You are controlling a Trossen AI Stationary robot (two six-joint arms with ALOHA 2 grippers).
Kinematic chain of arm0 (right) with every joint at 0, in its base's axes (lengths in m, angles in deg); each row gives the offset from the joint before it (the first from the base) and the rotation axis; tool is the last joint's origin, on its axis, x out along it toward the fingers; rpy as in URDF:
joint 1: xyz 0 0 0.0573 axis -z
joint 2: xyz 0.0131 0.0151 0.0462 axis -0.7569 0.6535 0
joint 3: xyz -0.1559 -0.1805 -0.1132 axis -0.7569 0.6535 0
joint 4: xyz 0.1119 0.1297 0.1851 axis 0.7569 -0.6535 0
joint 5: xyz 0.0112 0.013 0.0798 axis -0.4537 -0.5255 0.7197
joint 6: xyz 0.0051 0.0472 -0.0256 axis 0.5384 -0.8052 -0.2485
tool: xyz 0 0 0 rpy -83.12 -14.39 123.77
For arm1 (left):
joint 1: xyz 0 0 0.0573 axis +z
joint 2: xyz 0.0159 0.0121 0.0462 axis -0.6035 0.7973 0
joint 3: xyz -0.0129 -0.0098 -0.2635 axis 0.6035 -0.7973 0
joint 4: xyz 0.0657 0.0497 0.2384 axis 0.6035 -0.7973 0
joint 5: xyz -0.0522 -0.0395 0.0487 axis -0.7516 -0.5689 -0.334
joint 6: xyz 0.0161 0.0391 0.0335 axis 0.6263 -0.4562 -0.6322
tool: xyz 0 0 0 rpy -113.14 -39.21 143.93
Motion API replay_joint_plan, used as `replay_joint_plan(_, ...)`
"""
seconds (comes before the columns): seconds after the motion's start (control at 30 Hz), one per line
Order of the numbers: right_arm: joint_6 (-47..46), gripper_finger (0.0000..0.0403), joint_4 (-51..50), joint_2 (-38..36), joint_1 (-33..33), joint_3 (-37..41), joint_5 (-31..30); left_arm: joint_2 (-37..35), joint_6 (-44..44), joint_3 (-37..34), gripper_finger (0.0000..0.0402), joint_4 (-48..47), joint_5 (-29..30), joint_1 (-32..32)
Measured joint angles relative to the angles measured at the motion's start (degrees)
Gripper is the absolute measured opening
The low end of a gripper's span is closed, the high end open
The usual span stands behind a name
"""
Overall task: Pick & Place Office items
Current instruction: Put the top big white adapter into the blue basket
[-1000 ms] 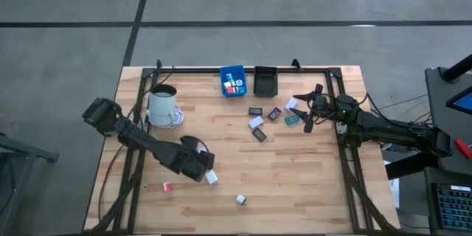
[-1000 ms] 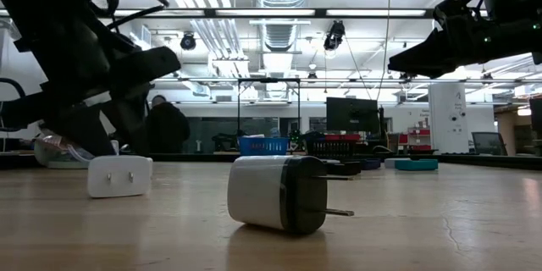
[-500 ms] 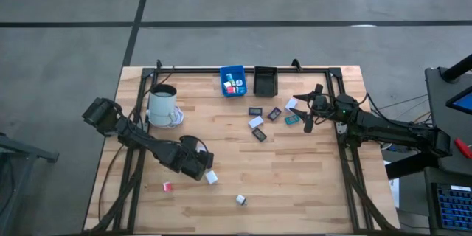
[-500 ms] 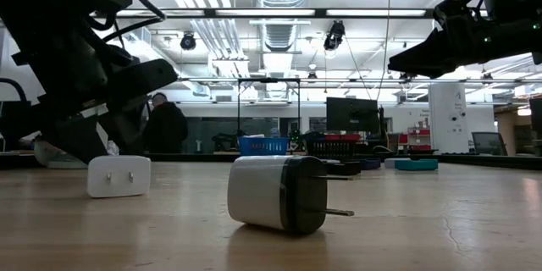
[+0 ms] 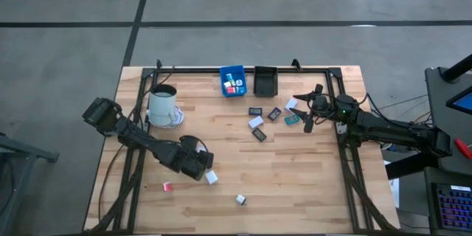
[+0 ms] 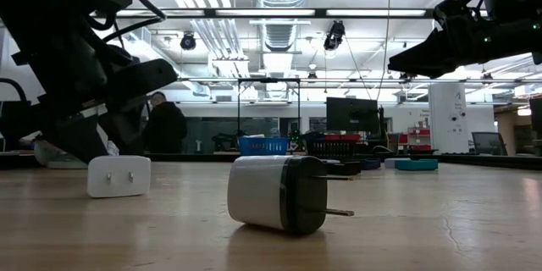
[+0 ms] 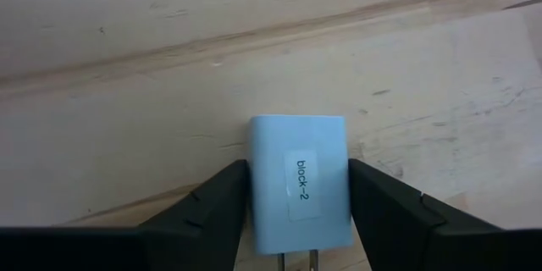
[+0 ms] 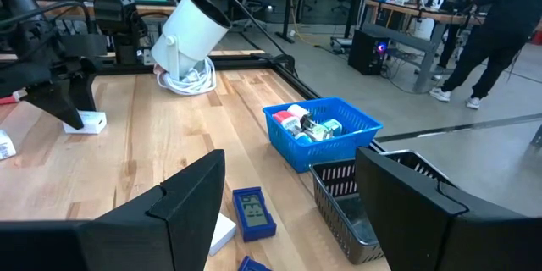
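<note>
A white plug block (image 7: 298,190) labelled "block-2" lies flat on the wooden table (image 5: 295,184), near its front left; my left gripper (image 5: 207,172) slants down on it and is shut on it. A white-and-black plug block (image 6: 275,193) lies on its side nearer the front edge, and a small red block (image 5: 167,186) lies to the left. Several flat cards (image 5: 259,134) lie mid-table. At the table's right, my right gripper (image 8: 288,212) hangs open above the table with nothing between its fingers. My left gripper pinches the white block between its two fingers, one finger (image 7: 222,195) on each long side (image 7: 254,188). The fingers come from above at a slant and lie along the block. Its prongs (image 7: 296,262) point back between the fingers. The block lies flat on the table (image 6: 119,176).
A blue bin (image 5: 233,81) with small blocks and a black bin (image 5: 265,81) stand at the far edge. A large white mug (image 5: 162,105) stands far left on a coiled cable. A person stands in the room beyond the table.
In the low view my left gripper's fingers have drawn closer together about the white block, which has stayed on the table.
</note>
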Motion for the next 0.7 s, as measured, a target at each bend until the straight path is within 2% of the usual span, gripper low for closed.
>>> replay_joint_plan(0.23,0.0,0.0256,0.0,0.0,0.0,0.0,0.0,0.0,-0.4,0.0,0.0171,0.0,0.2,0.0)
replay_joint_plan(0.7,0.0,0.0256,0.0,0.0,0.0,0.0,0.0,0.0,-0.4,0.0,0.0180,0.0,0.3,0.0)
